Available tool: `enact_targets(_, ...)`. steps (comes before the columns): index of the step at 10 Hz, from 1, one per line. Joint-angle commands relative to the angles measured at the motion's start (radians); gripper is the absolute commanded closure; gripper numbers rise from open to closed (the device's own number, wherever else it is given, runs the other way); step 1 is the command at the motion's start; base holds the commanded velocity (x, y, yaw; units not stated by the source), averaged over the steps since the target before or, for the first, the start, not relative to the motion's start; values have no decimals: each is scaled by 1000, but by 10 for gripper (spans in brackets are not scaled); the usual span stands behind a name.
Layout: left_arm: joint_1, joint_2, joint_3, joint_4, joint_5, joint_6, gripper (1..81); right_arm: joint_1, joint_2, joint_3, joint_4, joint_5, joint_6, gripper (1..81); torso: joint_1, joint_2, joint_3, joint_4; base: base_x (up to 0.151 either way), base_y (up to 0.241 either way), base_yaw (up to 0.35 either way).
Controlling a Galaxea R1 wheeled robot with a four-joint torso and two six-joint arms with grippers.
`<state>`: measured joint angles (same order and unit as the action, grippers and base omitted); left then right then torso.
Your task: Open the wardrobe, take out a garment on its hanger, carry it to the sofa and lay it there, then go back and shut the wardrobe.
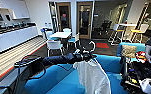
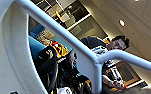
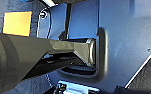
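Item: left end effector (image 1: 89,56), frame centre, pinching hanger (image 1: 92,47) with garment (image 1: 93,76) over sofa (image 1: 58,80); your risk: shirt sliding floorward if released short.

a break room: low white cabinets (image 1: 8,40) under a dark countertop (image 1: 13,27) line the left wall, beside a pale striped floor (image 1: 13,55) edged in red. a white table (image 1: 61,34) with white chairs (image 1: 54,46) stands mid-room on dark carpet. two wood-framed glass doors (image 1: 84,18) face a red mat (image 1: 102,45). tall stools (image 1: 138,32) flank a high table (image 1: 126,25). recessed ceiling lights (image 2: 121,22) glow overhead.
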<state>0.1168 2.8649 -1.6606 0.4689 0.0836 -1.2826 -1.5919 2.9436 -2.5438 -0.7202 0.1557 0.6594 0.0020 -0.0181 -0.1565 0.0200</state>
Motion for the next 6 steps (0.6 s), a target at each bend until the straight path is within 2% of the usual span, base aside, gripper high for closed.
enact_targets(1,-216,151,-209,8,48,6,811,25,2,5,-5,-42,5,10,0,0,0,0,0,0,0)
enact_targets(5,-205,268,-378,19,90,11,811,19,4,2,-7,-36,5,10,0,0,0,0,0,0,0)
enact_targets(6,-199,274,-395,28,91,11,811,20,4,2,-8,-36,5,10,0,0,-55,0,0,0,0)
